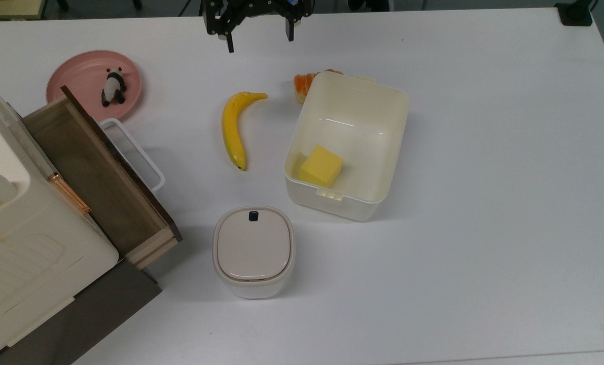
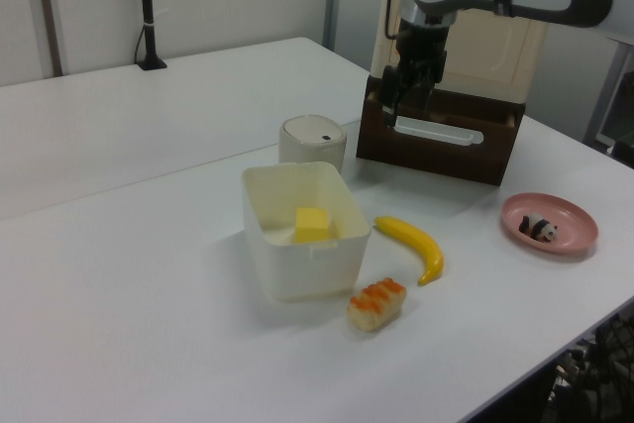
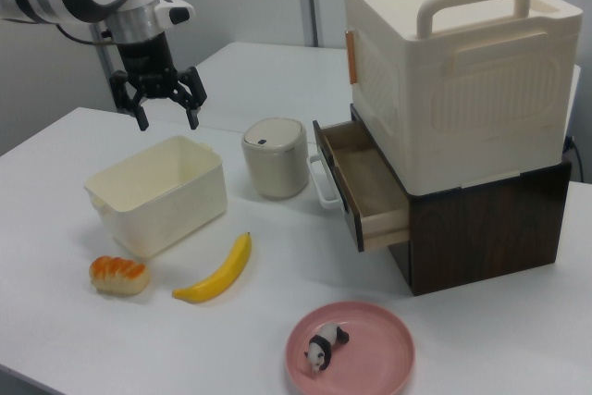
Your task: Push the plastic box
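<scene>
Approach phase, no contact yet. Hand hangs in the air at the surface's far edge in the top view, fingers spread wide, holding nothing. In the right view the hand sits above and behind the plastic box, well apart from it.

Plastic box stands near the middle of the surface, open side up, with a yellow block in the corner nearest the lidded bin. An orange-topped bun sits just beside the box's far corner, possibly touching; I can't tell. A banana lies on the top view's left of the box, with clear surface between them.

Judgement: task barely begun, the push itself not started. Next move calls for bringing the hand down to wall height beside the box, probably narrowing the fingers into one blunt pusher, then pressing on a wall low enough that the box slides instead of tipping. Which wall depends on push direction, and the task gives none. The top view's right side of the surface is open; bun, banana and bin crowd the other sides.
</scene>
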